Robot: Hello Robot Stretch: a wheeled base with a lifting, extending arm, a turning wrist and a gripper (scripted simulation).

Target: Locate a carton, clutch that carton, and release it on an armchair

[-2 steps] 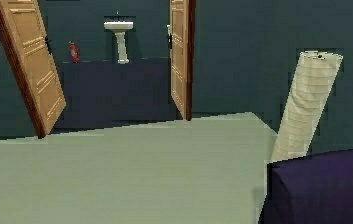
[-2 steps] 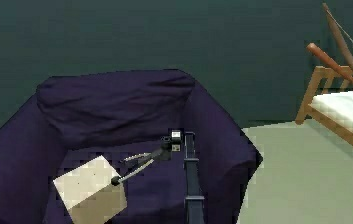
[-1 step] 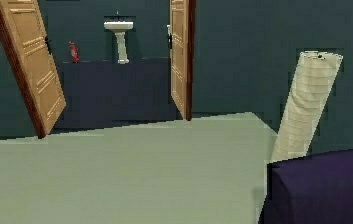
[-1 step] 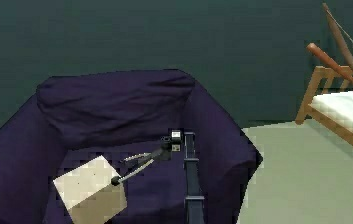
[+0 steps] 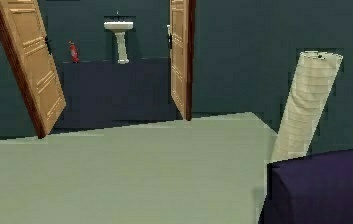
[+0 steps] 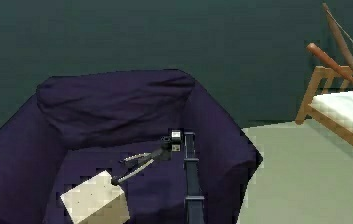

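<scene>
Pale boxy carton (image 6: 94, 198) lying at the near left of the seat of the dark purple armchair (image 6: 124, 105), toward the front of the cushion by the look of it. Gripper (image 6: 126, 168) just right of it and a bit farther in, at the end of the arm (image 6: 192, 185) reaching over the seat.

Fingers open, not holding anything, but no telling from this whether touching the box at all.

Main worry, probably: pulling the arm back with the carton hooked, dragging it off the near side of the seat and onto the floor. Second worry: nudging it sideways on a soft cushion and tipping it over the front.

Also worth minding the right armrest, just beside the arm. Wooden bed (image 6: 334, 95) off at the far right, well apart, so no trouble there. Safest bet, at a guess: making sure of a clean let-go, then lifting clear before retracting.
</scene>
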